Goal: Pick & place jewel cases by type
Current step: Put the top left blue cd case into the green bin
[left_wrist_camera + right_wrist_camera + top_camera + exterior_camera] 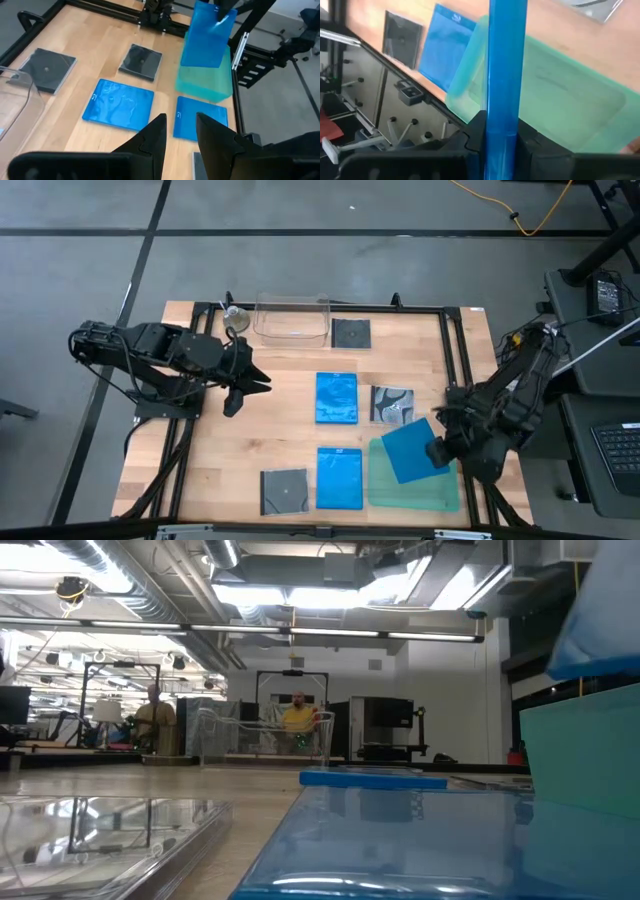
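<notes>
One blue jewel case (pixel 410 450) is clamped edge-on in the right pincer (pixel 437 451), at the lower right of the high view. It hangs tilted over the green tray (pixel 440 492), partly covering the tray's upper left part; the right wrist view shows its thin blue edge (pixel 505 80) standing upright between the two dark fingers, with the tray (pixel 560 105) below it.

The other cases lie flat on the wooden table (pixel 270 420). A second blue case (pixel 337 397) sits at centre frame, and the black-and-white patterned case (pixel 392 403) lies just beside it on its right. A third blue case (pixel 339 477) lies at lower centre, just left of the tray, with a dark grey square case (pixel 284 491) just left of that one. Another dark square case (pixel 351 333) lies near the table's top edge, just beside the clear plastic tub (pixel 291 319).

The left pincer (pixel 250 388) hovers over bare wood at the left of the frame, well apart from every case. Its fingers (pixel 150 140) stand a little apart with nothing between them.

In the low view, two people show far off in the room behind the table.
</notes>
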Available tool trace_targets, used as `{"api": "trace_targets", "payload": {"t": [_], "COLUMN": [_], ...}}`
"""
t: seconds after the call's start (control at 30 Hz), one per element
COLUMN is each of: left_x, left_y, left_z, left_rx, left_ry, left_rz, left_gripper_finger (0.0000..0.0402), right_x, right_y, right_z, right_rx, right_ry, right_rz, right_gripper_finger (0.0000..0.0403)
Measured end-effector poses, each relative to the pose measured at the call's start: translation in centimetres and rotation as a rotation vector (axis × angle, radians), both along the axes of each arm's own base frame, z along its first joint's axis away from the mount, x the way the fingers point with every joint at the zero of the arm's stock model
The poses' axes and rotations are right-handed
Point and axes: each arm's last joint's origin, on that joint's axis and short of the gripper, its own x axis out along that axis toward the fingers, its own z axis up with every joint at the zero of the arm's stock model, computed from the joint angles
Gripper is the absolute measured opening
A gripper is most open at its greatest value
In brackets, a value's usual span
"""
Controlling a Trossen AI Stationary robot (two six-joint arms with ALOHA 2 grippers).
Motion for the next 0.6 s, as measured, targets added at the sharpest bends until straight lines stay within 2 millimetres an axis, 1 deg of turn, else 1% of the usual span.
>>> {"api": "trace_targets", "payload": {"t": [0.13, 0.37, 0.6], "left_x": [0.0, 0.1, 0.1], "left_y": [0.0, 0.5, 0.5], "left_z": [0.0, 0.0, 0.0], "left_rx": [0.002, 0.007, -0.002], "left_ry": [0.0, -0.001, 0.0], "left_rz": [0.0, 0.02, 0.021], "left_gripper_finger": [0.0097, 0.0097, 0.0097], "right_x": [0.1, 0.6, 1.6], "right_y": [1.2, 2.0, 3.2], "right_z": [-0.6, -1.5, -2.5], "right_rx": [-0.001, -0.037, -0.033], "right_ry": [0.006, 0.019, 0.018], "right_rz": [0.017, -0.007, -0.015], "right_gripper_finger": [0.0053, 0.0053, 0.0053]}}
